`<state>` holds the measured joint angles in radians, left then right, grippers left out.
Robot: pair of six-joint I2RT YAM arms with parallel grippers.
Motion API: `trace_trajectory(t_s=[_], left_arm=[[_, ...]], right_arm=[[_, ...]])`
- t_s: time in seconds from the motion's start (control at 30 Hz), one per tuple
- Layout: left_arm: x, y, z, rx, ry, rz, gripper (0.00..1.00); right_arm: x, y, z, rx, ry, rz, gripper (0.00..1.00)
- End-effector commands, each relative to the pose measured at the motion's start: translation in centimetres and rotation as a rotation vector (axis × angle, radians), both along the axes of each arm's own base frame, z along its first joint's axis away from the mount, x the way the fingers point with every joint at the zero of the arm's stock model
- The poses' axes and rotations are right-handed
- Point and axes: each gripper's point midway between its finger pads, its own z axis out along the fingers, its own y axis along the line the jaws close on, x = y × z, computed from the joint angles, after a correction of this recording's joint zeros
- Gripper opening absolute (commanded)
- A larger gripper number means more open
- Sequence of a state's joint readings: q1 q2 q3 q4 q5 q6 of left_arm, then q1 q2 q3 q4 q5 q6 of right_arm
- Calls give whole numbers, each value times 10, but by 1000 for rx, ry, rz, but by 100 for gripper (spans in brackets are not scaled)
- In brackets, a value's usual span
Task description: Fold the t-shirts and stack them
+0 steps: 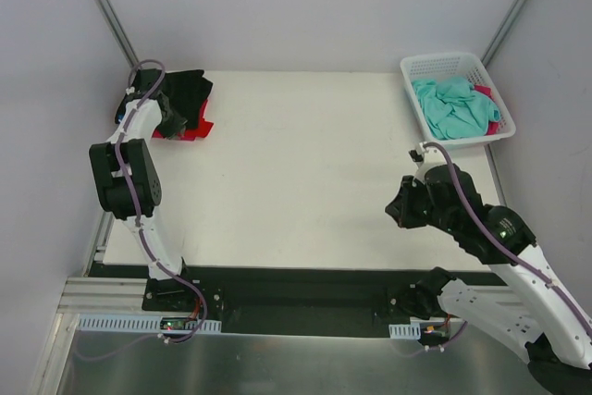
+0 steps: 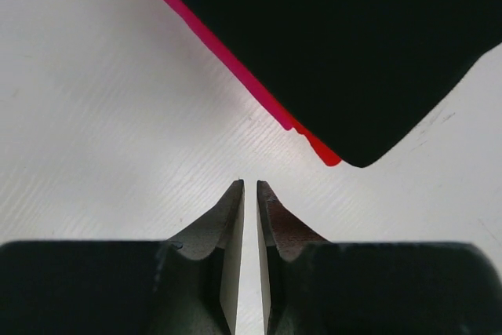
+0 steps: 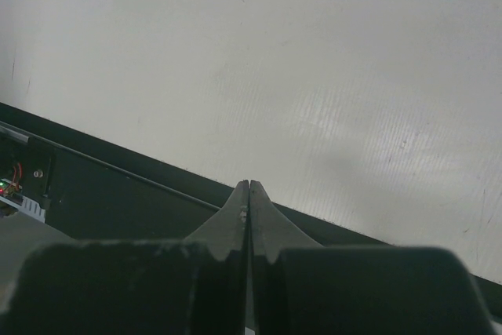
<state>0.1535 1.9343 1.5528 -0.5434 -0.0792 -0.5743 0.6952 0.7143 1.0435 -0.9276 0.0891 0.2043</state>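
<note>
Left jaws slightly parted, empty, right jaws closed

Both the left arm point(image 1: 155, 242) and the right arm point(image 1: 490, 302) are built of glossy white links between chunky black joint housings, each trailed by a mauve-grey cable point(image 1: 460, 187), and they end in dark, wedge-shaped fingers point(image 2: 229, 229) tapering from a blocky black body.
</note>
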Motion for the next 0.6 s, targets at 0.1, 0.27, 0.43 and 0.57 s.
trace_trajectory(t_s=[0.1,0.27,0.43,0.57], left_arm=[[12,19,-2,13,-3,10,11],[33,22,-8,0,1,4,11],[57,24,-15,-11,-4,-13,11],[79,28,-3,-3,-46,-18,11]], right_arm=[[-1,-10,12,-7,-43,-17,1],[-1,-16,12,-35,-45,-32,1],[2,-21,14,-71,-48,-42,1],[2,-24,14,-90,-47,-48,1]])
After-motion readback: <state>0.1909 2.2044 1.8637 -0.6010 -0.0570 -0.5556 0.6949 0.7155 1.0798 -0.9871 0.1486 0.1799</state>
